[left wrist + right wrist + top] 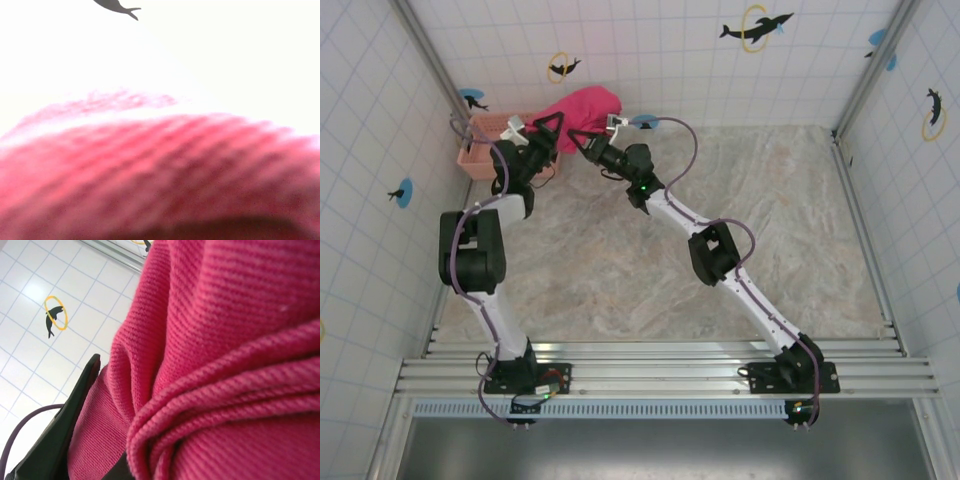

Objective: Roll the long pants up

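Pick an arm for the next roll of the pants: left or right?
Right, probably. The right gripper is clamped on bunched folds of the long pants, its finger against the cloth. The left gripper sits at the pile's edge by the basket, grip unclear.

Left end effector spread, right end effector clamped.

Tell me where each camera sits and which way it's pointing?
Top external: high behind the arms, looking down on the table, both arms, long pants, basket.
Left wrist: on the left arm, close against blurred pink cloth, bright wall beyond.
Right wrist: on the right arm, facing pants folds; a dark claw finger lower left.
Shared: all three see the pants.
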